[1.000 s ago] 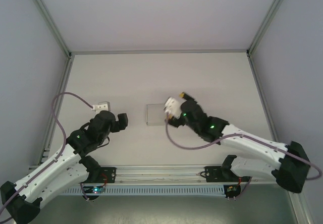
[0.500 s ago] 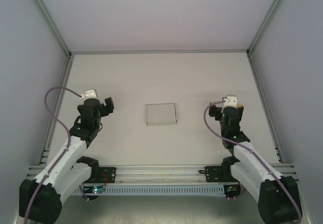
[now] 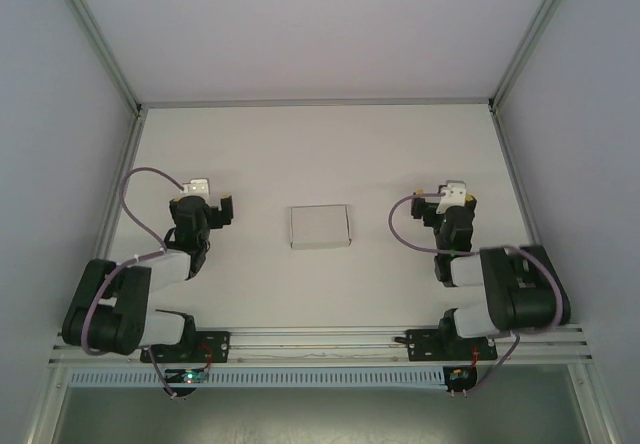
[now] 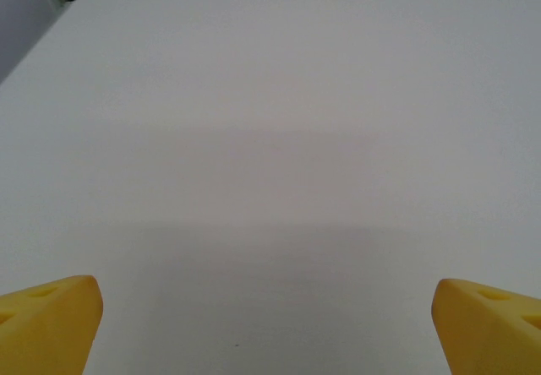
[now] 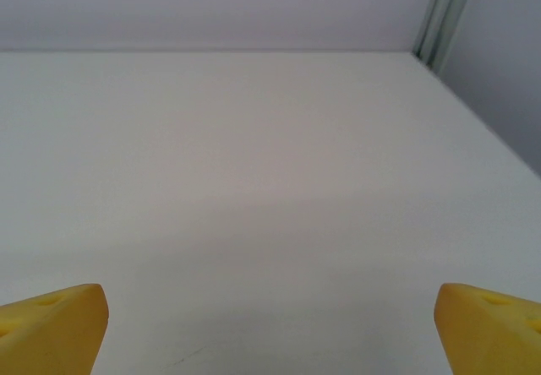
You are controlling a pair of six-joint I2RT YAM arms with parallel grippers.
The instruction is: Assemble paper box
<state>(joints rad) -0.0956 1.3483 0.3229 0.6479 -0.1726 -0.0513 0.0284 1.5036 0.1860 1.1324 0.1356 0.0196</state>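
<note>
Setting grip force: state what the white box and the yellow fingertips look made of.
Paper box: probably thin white card, matte; flat top, crisp edges, no shine. Yellow fingertips: likely hard plastic, matte; uniform colour, small moulded dimples.

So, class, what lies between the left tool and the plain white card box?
In the top view, a stretch of white table runs from the left tool to the plain white card box; nothing sits between them.
</note>
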